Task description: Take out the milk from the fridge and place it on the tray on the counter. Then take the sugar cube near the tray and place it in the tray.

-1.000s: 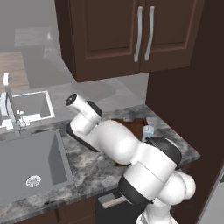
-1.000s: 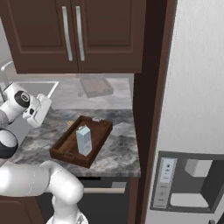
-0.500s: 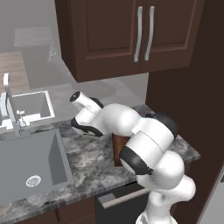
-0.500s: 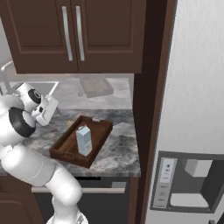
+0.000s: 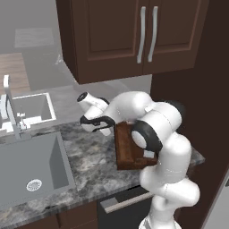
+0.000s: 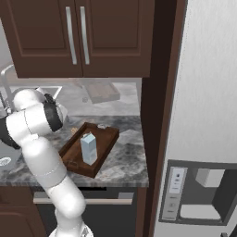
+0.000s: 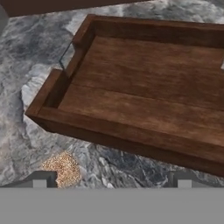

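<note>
The dark wooden tray [image 7: 144,94] lies on the grey stone counter [image 7: 26,65]. Just outside the tray's near rim a speckled tan sugar cube [image 7: 64,169] rests on the stone, close to my left fingertip [image 7: 40,179]. My gripper [image 7: 111,181] hovers open above that spot with nothing between its fingers. From the left base, the gripper [image 5: 99,126] hangs at the left end of the tray [image 5: 129,150]. The pale milk [image 6: 88,149] stands upright inside the tray [image 6: 105,144], and the sugar cube [image 6: 73,131] is a speck beside it. The fridge [image 6: 203,92] stands shut on the right.
A sink [image 5: 31,165] with a faucet [image 5: 11,107] takes up the counter's left. Dark upper cabinets [image 5: 134,36] hang over the work area. The tray's reflection shows in the shiny backsplash at the back of the counter. My own elbow arches over the tray.
The arm has swung its elbow up and rightward over the tray, and the open hand has moved slightly right toward the tray's left end. Milk and tray have stayed put.
</note>
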Motion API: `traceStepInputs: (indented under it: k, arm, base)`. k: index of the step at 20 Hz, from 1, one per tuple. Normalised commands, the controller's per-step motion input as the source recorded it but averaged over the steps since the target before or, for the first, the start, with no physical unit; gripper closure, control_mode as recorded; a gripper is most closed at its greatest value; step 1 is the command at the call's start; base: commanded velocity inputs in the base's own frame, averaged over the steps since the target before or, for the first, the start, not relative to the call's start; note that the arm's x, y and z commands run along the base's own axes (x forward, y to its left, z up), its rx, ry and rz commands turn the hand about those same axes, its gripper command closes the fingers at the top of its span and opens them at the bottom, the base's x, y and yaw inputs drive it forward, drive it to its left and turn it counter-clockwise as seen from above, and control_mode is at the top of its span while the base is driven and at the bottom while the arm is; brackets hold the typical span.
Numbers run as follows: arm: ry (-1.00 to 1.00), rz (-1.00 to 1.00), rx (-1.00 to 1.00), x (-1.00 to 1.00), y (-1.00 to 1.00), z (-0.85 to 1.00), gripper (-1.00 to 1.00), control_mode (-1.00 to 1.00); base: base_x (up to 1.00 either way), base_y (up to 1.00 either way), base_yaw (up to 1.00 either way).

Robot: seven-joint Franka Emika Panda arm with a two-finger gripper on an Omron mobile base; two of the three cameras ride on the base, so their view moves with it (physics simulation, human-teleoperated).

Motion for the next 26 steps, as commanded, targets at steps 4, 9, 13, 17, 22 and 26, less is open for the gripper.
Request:
traceStepInputs:
  k: [4, 9, 13, 17, 22, 26]
  arm:
    - [0.10, 0.00, 0.00, 0.14, 0.00, -0.37, -1.00, -1.00]
    - [0.01, 0.00, 0.00, 0.01, 0.00, -0.27, -1.00, -1.00]
    - [0.00, 0.00, 0.00, 0.00, 0.00, -0.15, -1.00, -1.00]
    - [0.00, 0.00, 0.00, 0.00, 0.07, -0.08, -1.00, -1.00]
    - [0.00, -0.01, 0.00, 0.00, 0.00, -0.07, -1.00, -1.00]
    - [0.00, 0.00, 0.00, 0.02, -0.01, -0.26, -1.00, -1.00]
  base:
    - [0.00, 0.00, 0.00]
    - [0.00, 0.00, 0.00]
    - [0.00, 0.00, 0.00]
    - [0.00, 0.00, 0.00]
    - [0.00, 0.00, 0.00]
    - [0.00, 0.00, 0.00]
